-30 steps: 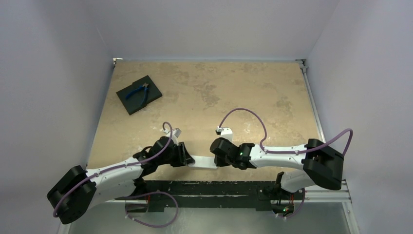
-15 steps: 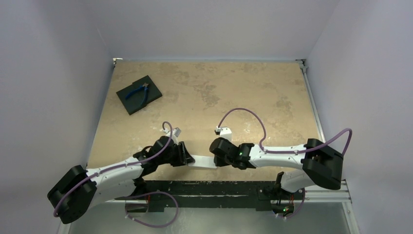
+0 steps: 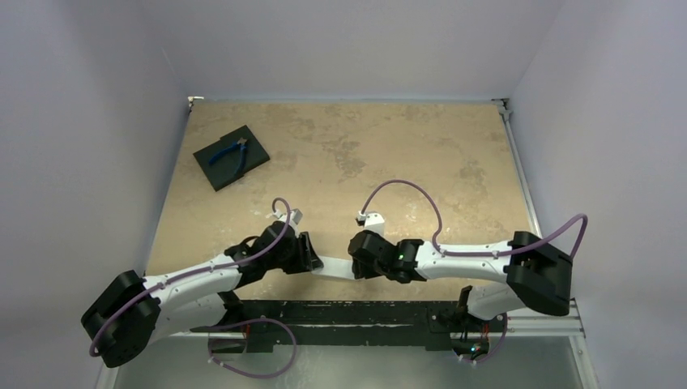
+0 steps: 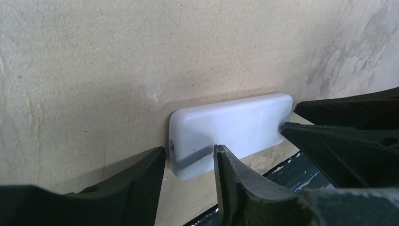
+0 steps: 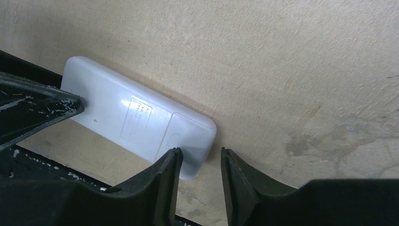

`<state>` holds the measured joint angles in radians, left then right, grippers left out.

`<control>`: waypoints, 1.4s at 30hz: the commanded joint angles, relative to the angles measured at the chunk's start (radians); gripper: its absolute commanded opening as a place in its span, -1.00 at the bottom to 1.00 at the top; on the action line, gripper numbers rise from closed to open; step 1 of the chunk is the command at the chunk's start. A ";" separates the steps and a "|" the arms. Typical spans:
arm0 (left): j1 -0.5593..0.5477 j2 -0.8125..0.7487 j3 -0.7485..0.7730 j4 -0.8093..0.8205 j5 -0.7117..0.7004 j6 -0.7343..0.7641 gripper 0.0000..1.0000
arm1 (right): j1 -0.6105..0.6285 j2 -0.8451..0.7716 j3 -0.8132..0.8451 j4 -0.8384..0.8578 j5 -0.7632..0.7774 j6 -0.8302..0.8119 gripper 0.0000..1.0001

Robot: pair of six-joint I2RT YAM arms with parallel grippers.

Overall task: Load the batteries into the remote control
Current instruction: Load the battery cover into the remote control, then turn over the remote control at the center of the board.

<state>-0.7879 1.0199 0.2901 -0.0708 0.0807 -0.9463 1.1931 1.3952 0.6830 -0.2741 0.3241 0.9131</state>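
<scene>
Remote [image 3: 334, 267] is lying back-up at the near edge of the surface [image 3: 364, 146], long axis running left-right, smack between both arms. Left jaws stand apart around its left end, right jaws apart around its right end, nothing clamped. Neither arm's really nearer. No batteries in sight anywhere.

The remote control [image 3: 330, 267] lies between the left fingers [image 4: 136, 188] and right fingers [image 5: 164, 183]; pliers [image 3: 231, 154] lie on the far pad [image 3: 223, 180].
</scene>
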 commanded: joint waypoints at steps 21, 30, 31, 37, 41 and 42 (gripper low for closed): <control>-0.001 -0.079 0.229 -0.379 -0.221 0.109 -0.03 | 0.007 -0.105 0.110 -0.011 -0.073 -0.414 0.76; -0.002 -0.171 0.309 -0.504 -0.286 0.090 0.09 | 0.007 -0.043 0.162 0.003 -0.179 -0.595 0.92; -0.002 -0.179 0.316 -0.516 -0.291 0.089 0.11 | 0.007 -0.033 0.168 0.002 -0.193 -0.609 0.93; -0.002 -0.228 0.360 -0.574 -0.313 0.068 0.22 | 0.007 0.054 0.211 -0.030 -0.223 -0.664 0.96; -0.001 -0.257 0.388 -0.613 -0.327 0.060 0.34 | 0.007 0.132 0.242 -0.060 -0.229 -0.688 0.96; -0.002 -0.262 0.394 -0.624 -0.328 0.057 0.36 | 0.007 0.147 0.248 -0.064 -0.224 -0.690 0.97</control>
<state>-0.7876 0.7837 0.6254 -0.6411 -0.2153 -0.8757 1.1931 1.4967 0.8753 -0.3138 0.1120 0.2752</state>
